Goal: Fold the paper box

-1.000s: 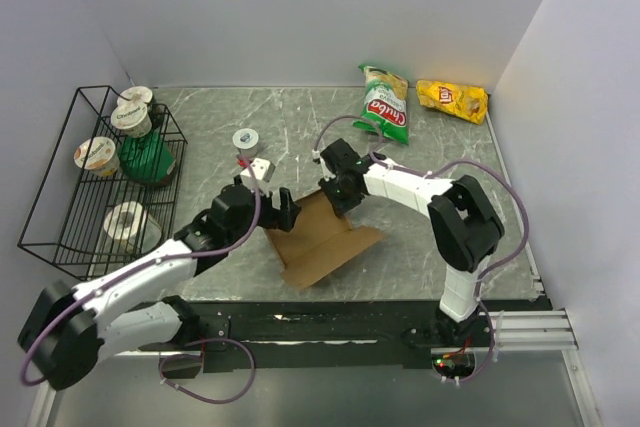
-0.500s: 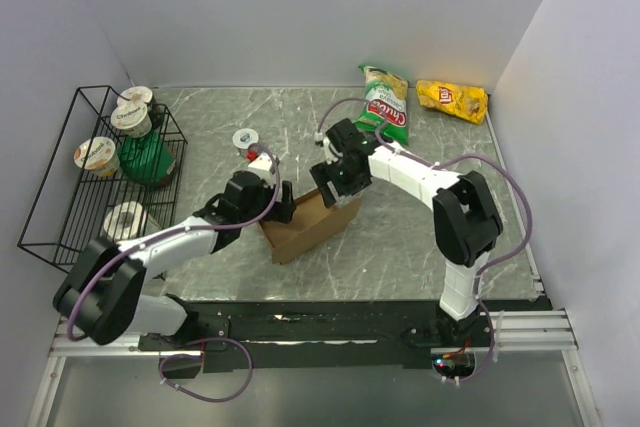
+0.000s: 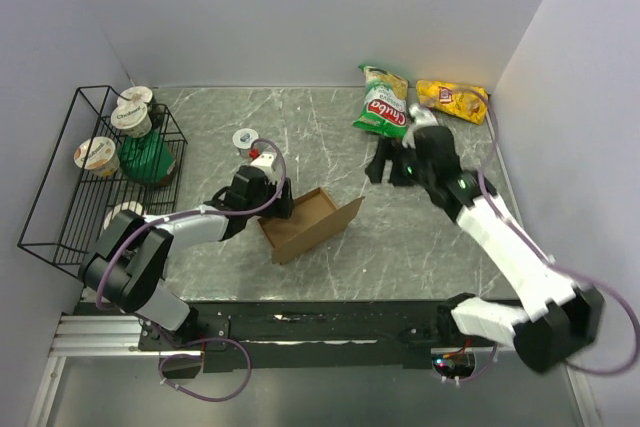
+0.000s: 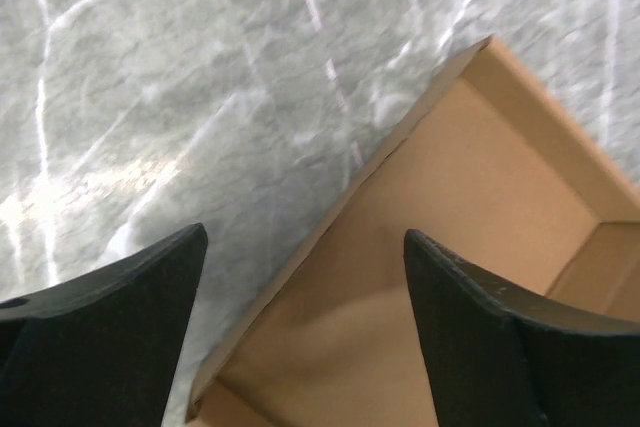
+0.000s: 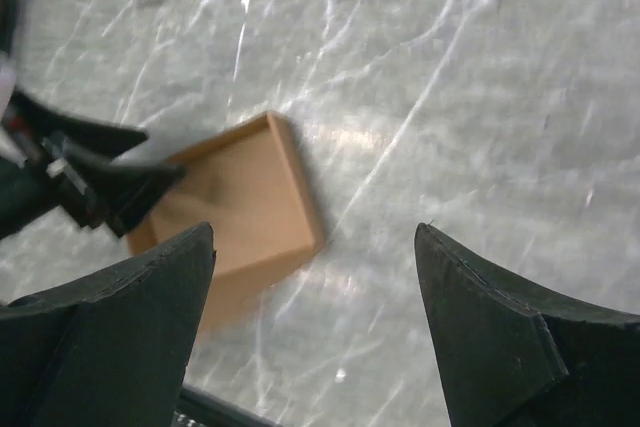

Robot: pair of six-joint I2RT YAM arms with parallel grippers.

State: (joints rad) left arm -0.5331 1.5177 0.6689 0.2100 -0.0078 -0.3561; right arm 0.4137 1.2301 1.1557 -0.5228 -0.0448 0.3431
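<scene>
The paper box [image 3: 303, 226] is a plain brown cardboard tray with raised walls and one flap sticking up on its right, standing mid-table. My left gripper [image 3: 283, 199] is at the box's left end, open. In the left wrist view, my left gripper [image 4: 305, 235] has the top edge of a wall of the box [image 4: 460, 197] running between its wide-apart fingers, and neither finger touches it. My right gripper [image 3: 388, 169] hangs open to the right of the box and apart from it. The right wrist view shows my right gripper [image 5: 315, 232] empty above the marble, with the box [image 5: 245, 209] below left.
A black wire basket [image 3: 60, 187] with yogurt cups and a green pouch stands at the left. A small white-lidded tub stands behind the left gripper. A green snack bag [image 3: 383, 107] and a yellow one [image 3: 452, 99] lie at the back right.
The box's flap went from folded out to sticking up. My right gripper opened, let go of it and drew back to the right. My left gripper moved down at the box's left end.
</scene>
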